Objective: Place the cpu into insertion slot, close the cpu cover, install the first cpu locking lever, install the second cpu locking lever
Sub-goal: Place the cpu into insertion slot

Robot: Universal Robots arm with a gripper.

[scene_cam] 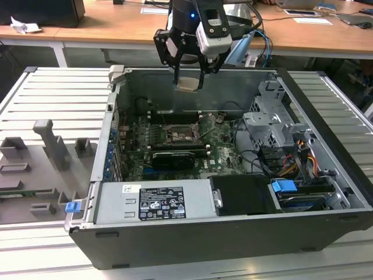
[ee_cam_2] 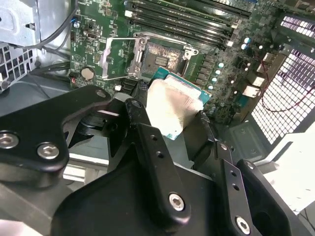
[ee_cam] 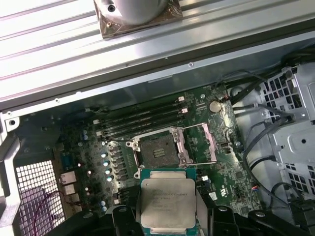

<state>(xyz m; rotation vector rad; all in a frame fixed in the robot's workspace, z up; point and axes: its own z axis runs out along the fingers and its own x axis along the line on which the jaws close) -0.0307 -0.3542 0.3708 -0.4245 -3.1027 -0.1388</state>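
Cpu [scene_cam: 187,85] hangs clenched in the end effector [scene_cam: 189,80], upper middle of the exterior view, well above the insertion slot [scene_cam: 179,133]; the cpu should descend level and square. In the second wrist view the cpu cover [ee_cam_2: 117,58] stands open beside the insertion slot. In the first wrist view, corner marks and socket pins are too small to tell.
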